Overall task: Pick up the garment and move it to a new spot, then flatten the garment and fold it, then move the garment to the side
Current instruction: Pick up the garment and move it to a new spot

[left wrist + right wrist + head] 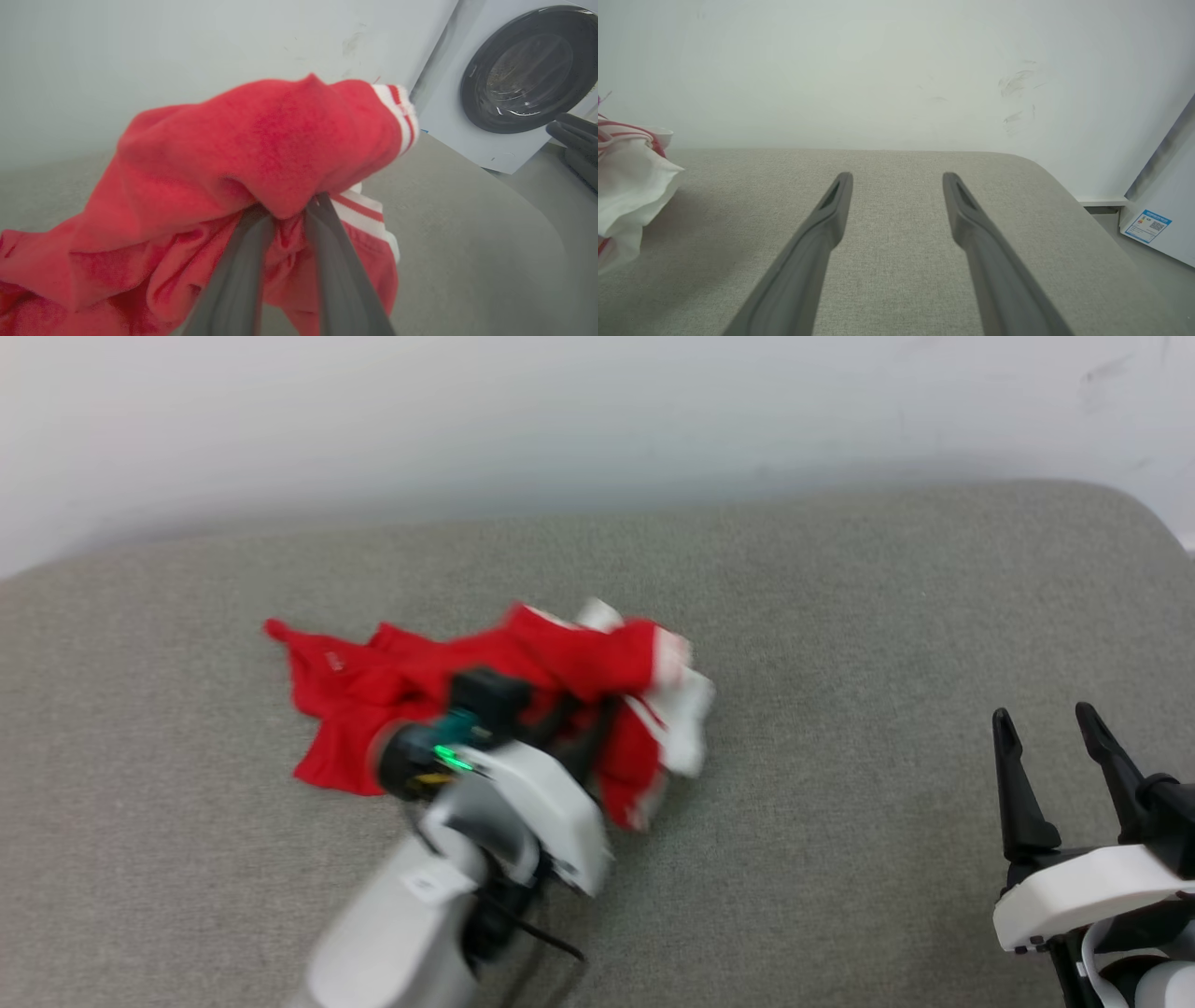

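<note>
Here the garment [345, 695] lies crumpled mid-way across the grey cushion [840, 616], its long axis running roughly nine to three o'clock, the white-sleeved end toward three. The left gripper [583, 723] comes in from six o'clock, fingers clenched on a red fold near that end. The right gripper [1043, 719], spread wide and holding nothing, sits well apart at four o'clock, so the left arm is nearer. The left fingertips are buried in cloth, motion blur softens the head view, and the gripped bunch has cleared the cushion.
</note>
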